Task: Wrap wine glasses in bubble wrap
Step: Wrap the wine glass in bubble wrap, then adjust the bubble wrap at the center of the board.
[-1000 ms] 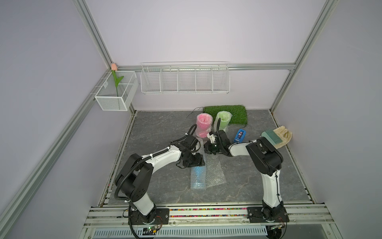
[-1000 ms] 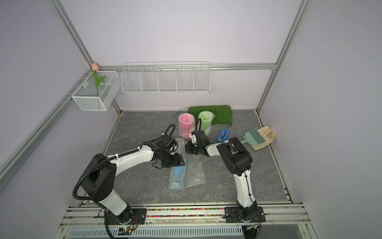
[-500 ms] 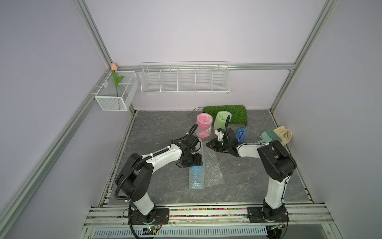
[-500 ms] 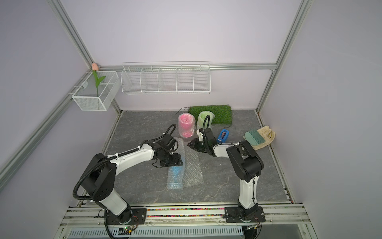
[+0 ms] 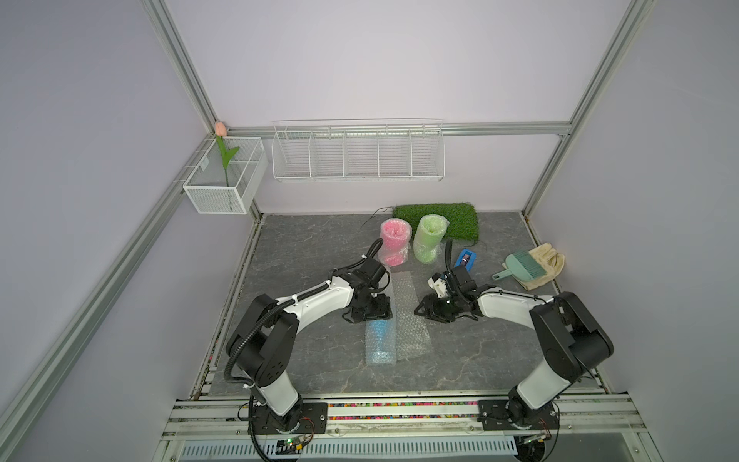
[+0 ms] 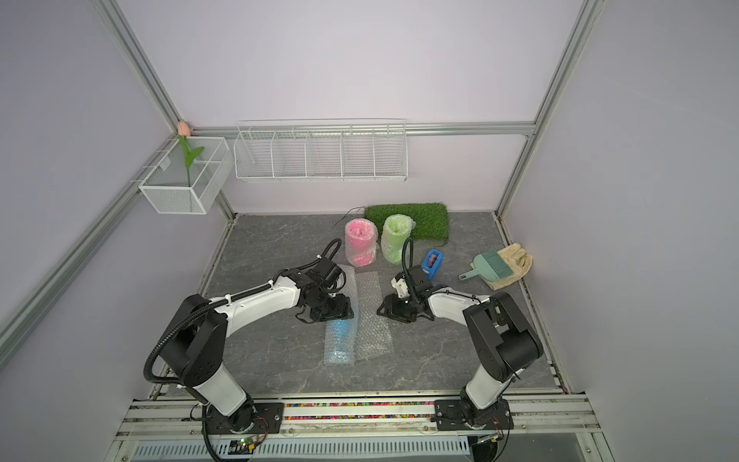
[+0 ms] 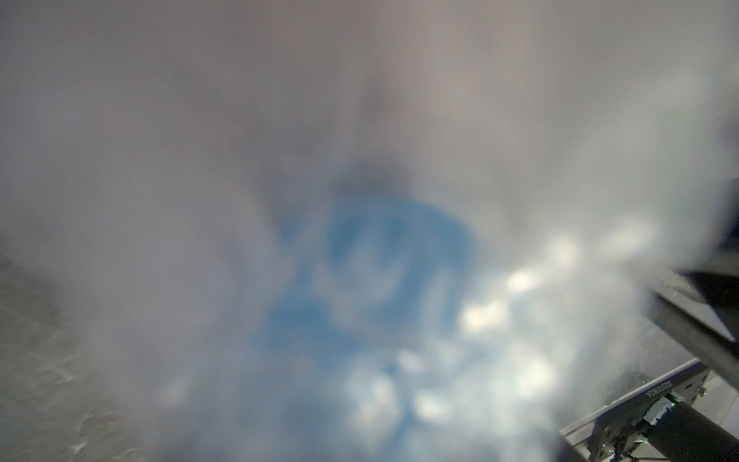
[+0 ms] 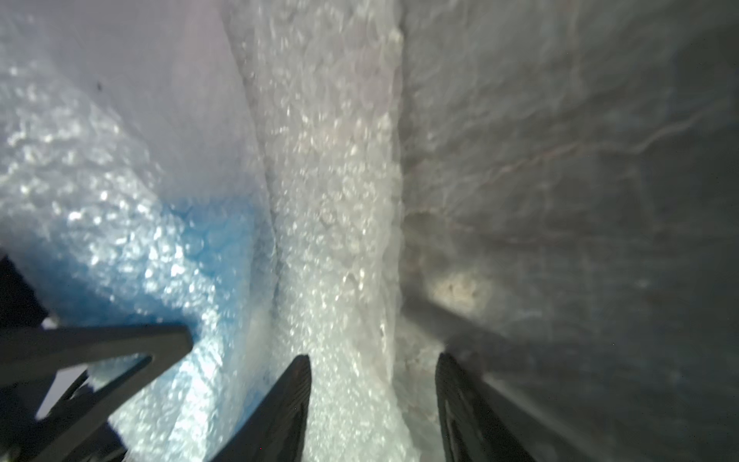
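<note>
Right gripper (image 5: 424,312): jaws standing apart, straddling the free edge of the bubble wrap (image 5: 412,324). Blue goblet (image 5: 380,338): lying half-rolled in the sheet, just to that gripper's left, long axis running away from the robot. Left gripper (image 5: 370,314): sitting over its far end, the nearer arm; grip not discernible

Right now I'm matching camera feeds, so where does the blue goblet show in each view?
Top view: blue goblet lying wrapped, low centre.
Top view: goblet low centre, slightly further left.
Left wrist: goblet a blurred blue patch, close up.
Right wrist: goblet blue inside the roll.
Shared landmark: flat bubble wrap flap alongside it.
</note>
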Tool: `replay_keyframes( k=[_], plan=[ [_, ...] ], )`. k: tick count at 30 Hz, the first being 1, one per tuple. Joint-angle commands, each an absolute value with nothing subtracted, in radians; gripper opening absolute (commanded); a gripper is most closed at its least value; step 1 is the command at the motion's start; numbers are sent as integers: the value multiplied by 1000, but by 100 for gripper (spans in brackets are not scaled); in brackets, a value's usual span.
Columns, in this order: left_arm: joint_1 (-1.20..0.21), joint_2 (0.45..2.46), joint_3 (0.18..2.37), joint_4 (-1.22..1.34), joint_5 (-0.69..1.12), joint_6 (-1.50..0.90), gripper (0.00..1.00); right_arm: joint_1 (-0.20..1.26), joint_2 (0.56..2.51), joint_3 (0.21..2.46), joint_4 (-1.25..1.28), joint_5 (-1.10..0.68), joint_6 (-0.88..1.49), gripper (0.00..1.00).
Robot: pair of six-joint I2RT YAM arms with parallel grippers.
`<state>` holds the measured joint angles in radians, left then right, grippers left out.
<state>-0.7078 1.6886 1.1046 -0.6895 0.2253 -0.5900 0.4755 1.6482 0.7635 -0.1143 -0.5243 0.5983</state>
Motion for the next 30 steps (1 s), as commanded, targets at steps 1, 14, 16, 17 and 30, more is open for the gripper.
replay_keyframes(
  k=[1,14,16,17,30],
  plan=[
    [-707,1712,1127,-702,215,-606,45,490,1629,678,-98,-658,613,52],
    [-686,1708,1131,-683,213,-620,40,516,1524,572,-13,-695,698,23],
    [-683,1709,1130,-680,212,-625,39,521,1522,572,2,-692,714,21],
    [-683,1708,1129,-676,213,-626,39,526,1527,574,11,-692,720,21],
    [-673,1705,1124,-673,206,-636,36,557,1497,585,-50,-582,734,8]
  ],
)
